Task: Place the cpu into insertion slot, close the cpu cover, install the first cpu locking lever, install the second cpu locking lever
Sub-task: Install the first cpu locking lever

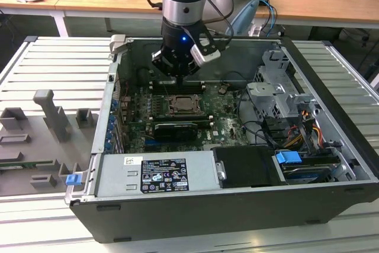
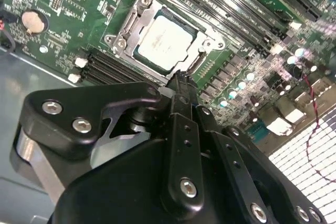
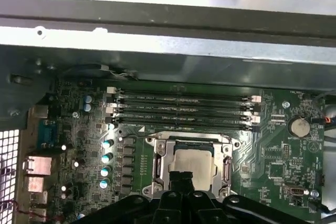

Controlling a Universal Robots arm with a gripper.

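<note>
The cpu (image 2: 163,40), a pale silver square, lies in the insertion slot (image 2: 119,39) on the green board. The cpu cover (image 2: 137,11), a silver frame, lies flat around it, and the chip's top shows through its window. In the first wrist view the cpu (image 3: 193,160) sits inside the cover (image 3: 157,167). My gripper (image 2: 181,80) hangs just above the socket's edge, fingers shut together and holding nothing. In the exterior view the gripper (image 1: 177,77) hovers over the far side of the cpu (image 1: 185,105).
Long black memory slots (image 3: 184,109) run beside the socket. A coin battery (image 3: 297,126) sits on the board. A black card (image 1: 172,128) lies in front of the socket. There is a drive cage with cables (image 1: 278,93) at the exterior view's right, and grey fixtures (image 1: 53,117) outside the case.
</note>
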